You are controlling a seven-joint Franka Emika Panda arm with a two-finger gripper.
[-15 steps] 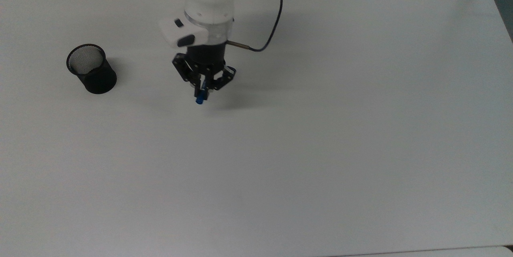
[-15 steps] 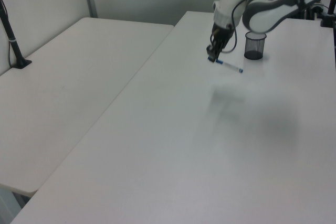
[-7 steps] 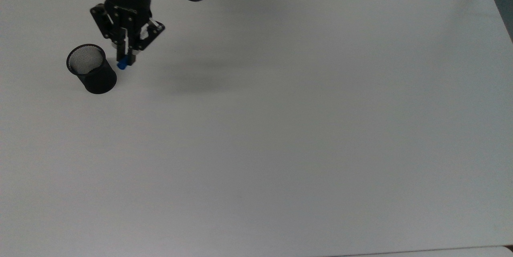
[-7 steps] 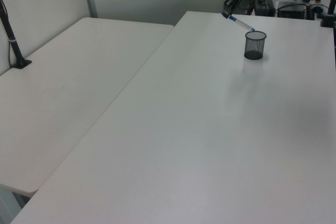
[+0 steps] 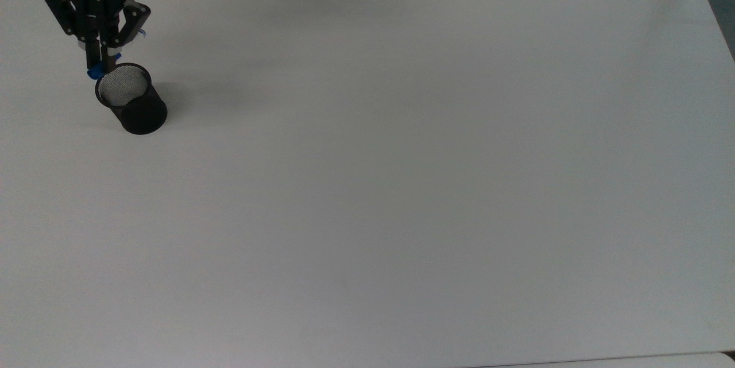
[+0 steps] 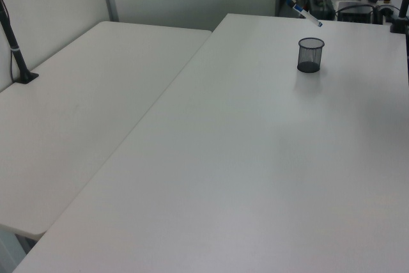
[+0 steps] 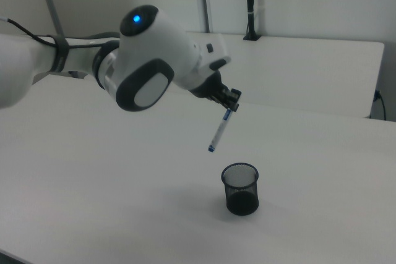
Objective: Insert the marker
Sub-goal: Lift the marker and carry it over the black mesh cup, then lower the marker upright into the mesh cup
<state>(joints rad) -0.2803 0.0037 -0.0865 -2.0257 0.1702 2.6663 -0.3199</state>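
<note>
One white table (image 5: 402, 184) carries your whole scene. Above it your arm (image 7: 148, 69) reaches in from the right view's left. The black mesh cup (image 7: 240, 188) stands upright on the table, open end up. Your gripper (image 5: 97, 61) is clamped on the marker (image 7: 221, 128), pinching it near the capped end. The marker hangs tilted in the air, its small blue tip lowest, above the cup and toward the right view's left of its rim, not touching it.
</note>
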